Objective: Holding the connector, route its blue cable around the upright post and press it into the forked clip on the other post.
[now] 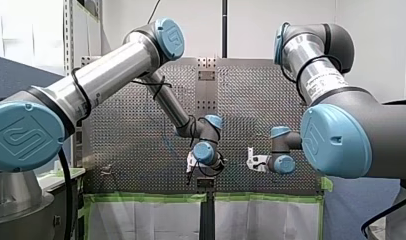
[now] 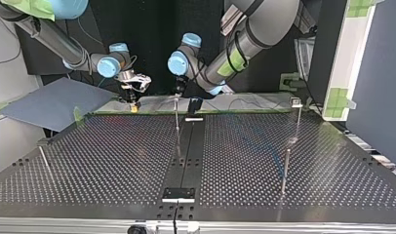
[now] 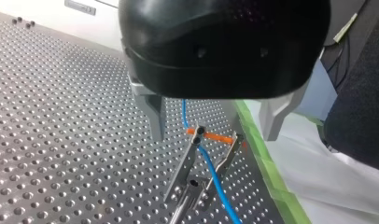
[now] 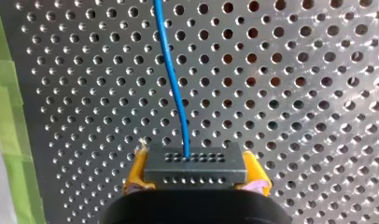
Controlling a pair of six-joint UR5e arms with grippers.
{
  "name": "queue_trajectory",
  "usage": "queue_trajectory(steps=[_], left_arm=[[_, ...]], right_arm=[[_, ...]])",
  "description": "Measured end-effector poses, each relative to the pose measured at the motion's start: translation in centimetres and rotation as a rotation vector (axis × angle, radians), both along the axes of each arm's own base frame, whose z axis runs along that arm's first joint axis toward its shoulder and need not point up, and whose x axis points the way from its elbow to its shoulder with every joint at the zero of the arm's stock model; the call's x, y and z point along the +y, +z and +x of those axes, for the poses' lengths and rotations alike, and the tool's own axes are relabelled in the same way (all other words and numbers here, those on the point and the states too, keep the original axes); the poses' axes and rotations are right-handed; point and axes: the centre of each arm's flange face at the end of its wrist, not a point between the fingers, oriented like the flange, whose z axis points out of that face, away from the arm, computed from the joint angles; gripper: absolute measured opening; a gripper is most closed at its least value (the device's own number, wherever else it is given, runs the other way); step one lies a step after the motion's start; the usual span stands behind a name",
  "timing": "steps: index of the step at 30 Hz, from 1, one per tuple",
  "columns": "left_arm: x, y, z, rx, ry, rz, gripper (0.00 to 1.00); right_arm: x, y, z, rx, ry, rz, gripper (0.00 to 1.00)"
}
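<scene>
**Between the prongs: blue cable (image 3: 219, 186) lies in the forked clip (image 3: 185, 163)**

At the top view's upper left, my right hand (image 2: 133, 101) pinches the grey connector (image 4: 195, 161) between yellow pads (image 4: 137, 173). The cable runs straight ahead from it. My left hand (image 3: 215, 123) hangs spread, one finger either side of the clip.
</scene>
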Motion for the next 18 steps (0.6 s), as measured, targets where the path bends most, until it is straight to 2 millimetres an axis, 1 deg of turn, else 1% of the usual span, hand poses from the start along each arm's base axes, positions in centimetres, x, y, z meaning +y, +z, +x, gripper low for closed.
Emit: queue_trajectory(steps=[18], left_arm=[[-0.22,0.02,-0.37,0.006,-0.006,0.003,1.00]], right_arm=[[0.02,-0.01,0.00,0.000,0.000,0.001,0.00]])
